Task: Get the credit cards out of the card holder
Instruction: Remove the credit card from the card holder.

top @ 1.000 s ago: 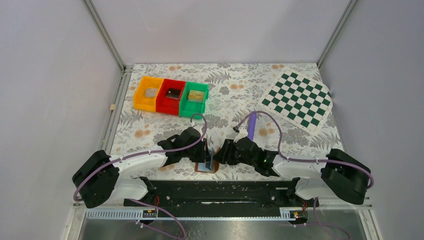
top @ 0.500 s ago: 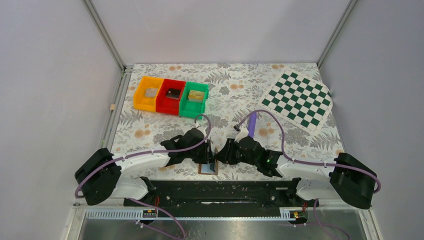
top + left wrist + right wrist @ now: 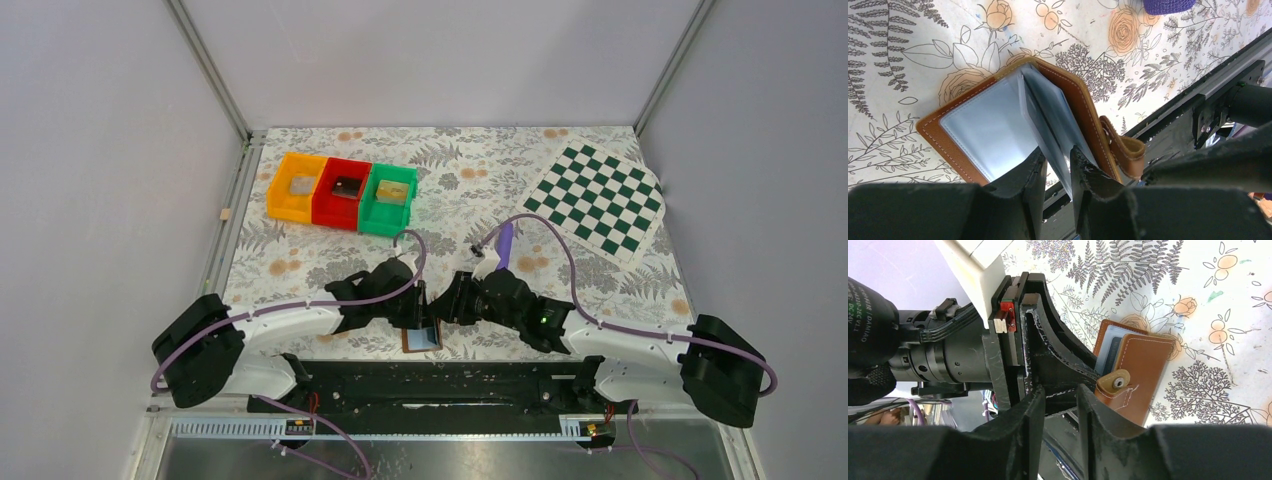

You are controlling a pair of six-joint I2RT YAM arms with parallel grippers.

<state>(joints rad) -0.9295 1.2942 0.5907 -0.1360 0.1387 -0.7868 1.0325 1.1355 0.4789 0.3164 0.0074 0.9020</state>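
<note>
The brown card holder (image 3: pixel 421 338) lies open at the table's near edge, between both grippers. In the left wrist view its pale blue-grey panels (image 3: pixel 993 130) face up and the right cover with its strap (image 3: pixel 1120 150) stands raised. My left gripper (image 3: pixel 1057 165) has its fingers narrowly apart, astride one thin inner leaf, with a gap showing beside it. In the right wrist view my right gripper (image 3: pixel 1062 397) is narrowly open with nothing between its fingers. Its right finger is above the brown cover (image 3: pixel 1143 375). A darker blue card edge (image 3: pixel 1115 352) shows inside.
A purple stick (image 3: pixel 504 243) lies just beyond the right gripper. Orange (image 3: pixel 294 187), red (image 3: pixel 343 193) and green (image 3: pixel 390 198) bins stand at the back left, each holding a small item. A green chessboard (image 3: pixel 597 202) lies at the back right. A black rail (image 3: pixel 430 385) runs just in front of the card holder.
Both grippers have shifted slightly to the right. The card holder has slid the same way with them.
</note>
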